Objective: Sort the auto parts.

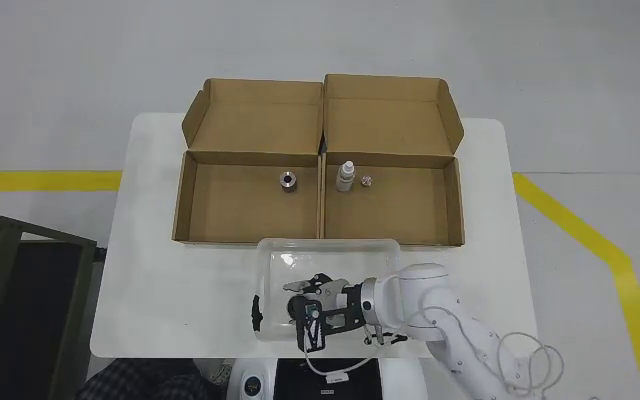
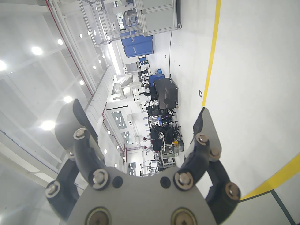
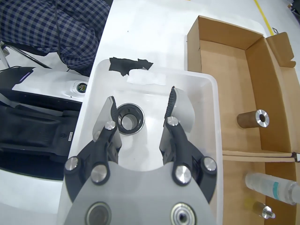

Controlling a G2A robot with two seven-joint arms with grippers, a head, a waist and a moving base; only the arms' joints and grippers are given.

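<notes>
Bearing ring [image 3: 130, 120] in tray [image 3: 211, 94] on white table [image 3: 140, 24]; right gripper [image 3: 143, 94] and left gripper [image 2: 140, 106] both gape.

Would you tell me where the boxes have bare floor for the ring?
Left box: bare floor either side of the cylinder. Right box: bare from the fitting to the outer wall; crowded by the inner wall, where bottle and fitting sit.

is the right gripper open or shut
Open. The right gripper has fingers wide apart over the white tray, metal ring beside one.
</notes>
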